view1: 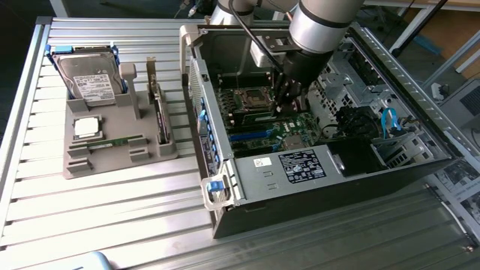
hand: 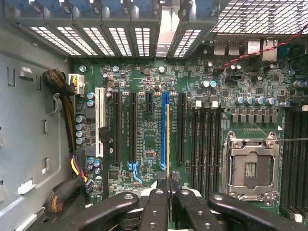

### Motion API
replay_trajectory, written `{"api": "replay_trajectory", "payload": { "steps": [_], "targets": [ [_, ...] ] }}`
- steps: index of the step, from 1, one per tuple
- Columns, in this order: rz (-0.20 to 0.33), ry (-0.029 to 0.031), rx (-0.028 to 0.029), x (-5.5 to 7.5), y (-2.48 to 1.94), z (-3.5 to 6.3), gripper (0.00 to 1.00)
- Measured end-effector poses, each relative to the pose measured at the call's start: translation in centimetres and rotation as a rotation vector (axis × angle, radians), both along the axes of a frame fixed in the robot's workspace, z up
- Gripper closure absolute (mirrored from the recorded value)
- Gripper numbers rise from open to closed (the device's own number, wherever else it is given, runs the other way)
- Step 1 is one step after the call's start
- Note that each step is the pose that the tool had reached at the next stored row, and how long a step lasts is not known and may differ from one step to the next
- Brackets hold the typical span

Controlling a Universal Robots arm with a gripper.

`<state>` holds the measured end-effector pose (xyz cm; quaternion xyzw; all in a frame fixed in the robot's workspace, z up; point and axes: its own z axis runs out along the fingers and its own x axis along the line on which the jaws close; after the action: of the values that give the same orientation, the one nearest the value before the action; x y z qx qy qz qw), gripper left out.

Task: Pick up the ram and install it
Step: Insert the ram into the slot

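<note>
At the exterior view's left, on the slatted metal desk [view1: 112,214], a gray holder [view1: 75,166] carries a silver hard drive [view1: 90,79] standing at its far end. It also holds a square processor chip [view1: 87,127], a small green board [view1: 112,143] lying flat, and a card [view1: 157,115] standing on edge along its side. Just beside the holder, an open computer case [view1: 315,197] lies on its side with the motherboard [view1: 296,126] exposed. The arm [view1: 322,22] reaches down into the case, and the gripper [view1: 284,104] hangs over the board beside the processor socket [view1: 251,98]. In the wrist view the jaws of the gripper [hand: 168,185] are clenched on the ram [hand: 168,144]. The ram shows edge-on as a thin greenish strip running alongside the blue slot [hand: 163,120], with the black memory slots [hand: 207,144] between it and the socket [hand: 250,168]. Whether the ram touches the board cannot be told. Farther right in the exterior view, a blue cable [view1: 388,121] loops inside the case.
</note>
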<state>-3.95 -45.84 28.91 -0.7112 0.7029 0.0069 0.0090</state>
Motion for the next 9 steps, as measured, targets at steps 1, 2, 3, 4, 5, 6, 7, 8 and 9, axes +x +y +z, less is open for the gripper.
{"api": "replay_trajectory", "payload": {
  "steps": [1, 2, 3, 4, 5, 6, 7, 8, 9],
  "targets": [
    [0.000, 0.0000, 0.0000, 0.00, 0.00, -0.07, 0.88],
    [0.000, 0.0000, 0.0000, -0.01, 0.00, -0.12, 0.88],
    [0.000, 0.0000, 0.0000, -0.01, 0.00, -0.19, 0.88],
    [0.000, 0.0000, 0.0001, -0.01, 0.00, -0.26, 0.88],
    [0.000, 0.0000, 0.0001, -0.02, 0.00, -0.34, 0.88],
    [0.000, 0.0000, 0.0000, -0.02, 0.00, -0.39, 0.88],
    [0.000, 0.0000, 0.0000, -0.02, 0.00, -0.46, 0.88],
    [0.000, 0.0000, 0.0000, -0.03, 0.00, -0.52, 0.88],
    [0.000, 0.0000, 0.0000, -0.03, 0.00, -0.64, 0.88]
  ]
}}
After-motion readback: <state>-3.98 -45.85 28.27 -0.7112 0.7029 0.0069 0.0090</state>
